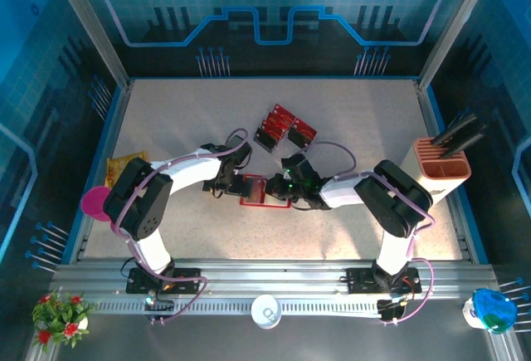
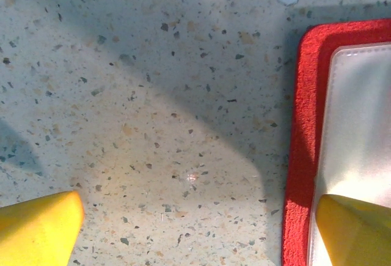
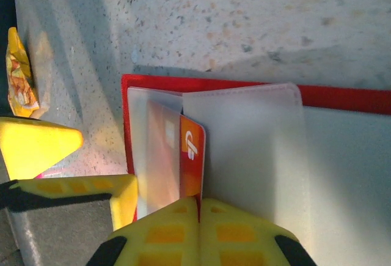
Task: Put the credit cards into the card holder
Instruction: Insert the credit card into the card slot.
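The card holder lies open on the table in the middle, red with pale clear pockets. My right gripper is shut on a red-orange credit card that lies nearly flat, partly slid under a clear pocket flap. My left gripper is open wide at the holder's left edge: one of its fingers rests over the clear pocket, the other over bare table. Several more credit cards, red with black bands, lie behind the holder.
A yellow-orange snack packet and a pink dish sit at the left edge. A salmon-pink compartment box with black items stands at the right. A white cup sits on the near rail.
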